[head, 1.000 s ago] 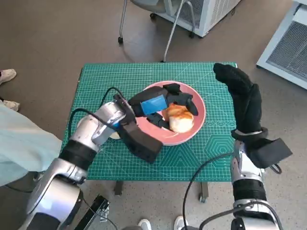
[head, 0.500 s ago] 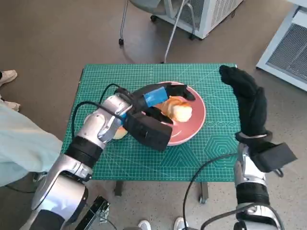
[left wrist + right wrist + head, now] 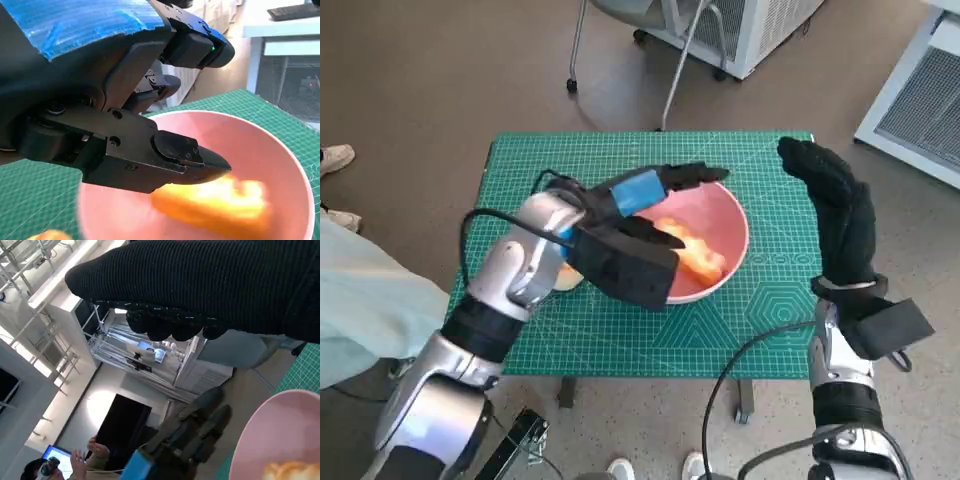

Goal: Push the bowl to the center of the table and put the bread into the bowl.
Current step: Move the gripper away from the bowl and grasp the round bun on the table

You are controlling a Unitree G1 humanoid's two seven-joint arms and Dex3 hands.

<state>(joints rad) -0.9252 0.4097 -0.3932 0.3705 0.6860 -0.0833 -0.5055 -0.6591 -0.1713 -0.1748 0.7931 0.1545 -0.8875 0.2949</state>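
The pink bowl (image 3: 740, 226) stands near the middle of the green mat, and a golden piece of bread (image 3: 698, 252) lies inside it. My left hand (image 3: 648, 203) hovers above the bowl's left side with its fingers spread and nothing in them. In the left wrist view those black fingers (image 3: 185, 156) hang over the bread (image 3: 220, 207) in the bowl (image 3: 252, 145). My right hand (image 3: 837, 212) is raised at the mat's right edge with its fingers straight, holding nothing. The right wrist view shows the glove (image 3: 210, 285), the bowl's rim (image 3: 282, 427) and the bread (image 3: 292, 471).
A second pale bread piece (image 3: 566, 276) lies on the green mat (image 3: 620, 150), partly hidden by my left forearm. Chair legs (image 3: 672, 62) and a white cabinet (image 3: 760, 25) stand beyond the table. A person's pale garment (image 3: 360, 300) is at the left.
My left hand has let go of the bread, which now lies in the bowl. The hand has lifted and spread its fingers. My right hand has barely moved.
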